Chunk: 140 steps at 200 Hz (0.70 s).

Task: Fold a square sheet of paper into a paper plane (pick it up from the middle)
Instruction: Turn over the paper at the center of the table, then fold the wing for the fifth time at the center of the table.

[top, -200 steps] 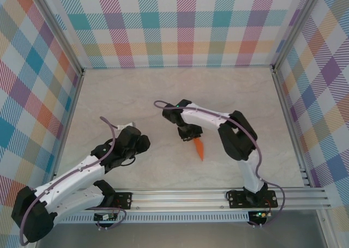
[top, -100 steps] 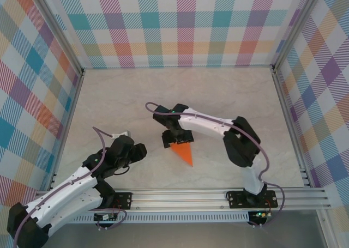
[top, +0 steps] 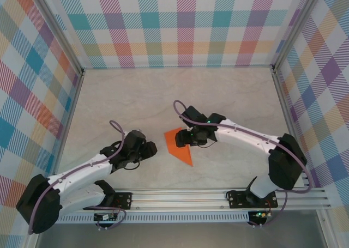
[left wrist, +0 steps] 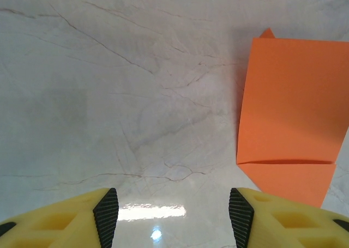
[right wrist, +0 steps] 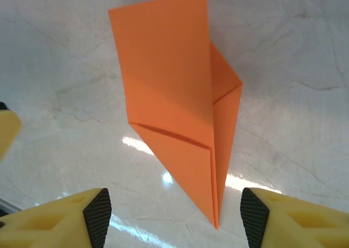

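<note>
Yellow fingers [left wrist: 60,223] of the left gripper [left wrist: 172,211] stood well apart, gripping nothing, low over the pale marbled table [left wrist: 109,95]. The orange paper [left wrist: 289,106] lay flat ahead of it and to its right, clear of both pads.

The right gripper [right wrist: 175,214] was likewise spread wide and empty, hovering over the paper [right wrist: 169,79]. The folded wedge's sharp tip pointed back at the gripper, ending between the fingers and nearer the right one. Its broad end fanned out ahead, with one flap opened leftward. From above, the grippers faced each other across the paper [top: 177,144], the left [top: 149,147] just beside it and the right [top: 189,140] over it.
</note>
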Available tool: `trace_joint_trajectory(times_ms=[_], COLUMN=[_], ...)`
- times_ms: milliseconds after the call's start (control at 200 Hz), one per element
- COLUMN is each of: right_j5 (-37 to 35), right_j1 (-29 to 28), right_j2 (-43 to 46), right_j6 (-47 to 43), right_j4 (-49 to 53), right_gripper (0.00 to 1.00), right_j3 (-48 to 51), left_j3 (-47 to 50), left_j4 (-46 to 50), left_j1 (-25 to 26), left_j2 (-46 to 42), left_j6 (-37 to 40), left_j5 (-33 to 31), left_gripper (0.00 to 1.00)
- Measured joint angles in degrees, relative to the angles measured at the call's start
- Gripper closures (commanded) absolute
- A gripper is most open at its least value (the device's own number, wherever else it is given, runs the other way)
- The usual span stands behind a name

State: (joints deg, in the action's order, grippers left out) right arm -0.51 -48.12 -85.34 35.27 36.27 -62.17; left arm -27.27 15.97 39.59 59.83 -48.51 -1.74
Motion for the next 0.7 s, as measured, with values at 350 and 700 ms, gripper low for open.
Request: trace_joint_trajectory(times_ms=[350,700], right_j5=[13.1,29.0], right_j1=[11.9,15.9], right_j2=[9.6,4.3], right_j6=[-2.1,-2.3], right_j4=[-16.6,-21.3], right_gripper=[0.53,0.79], right_j3=[14.5,15.2], left_j3=[-4.1,-5.6], left_j4=[-4.3,-7.2], left_j1=[0.0,0.0], left_j2=[6.8,10.0], left_j6=[-1.7,-3.8], left_j5=[2.5,4.0], left_gripper=[0.4,0.4])
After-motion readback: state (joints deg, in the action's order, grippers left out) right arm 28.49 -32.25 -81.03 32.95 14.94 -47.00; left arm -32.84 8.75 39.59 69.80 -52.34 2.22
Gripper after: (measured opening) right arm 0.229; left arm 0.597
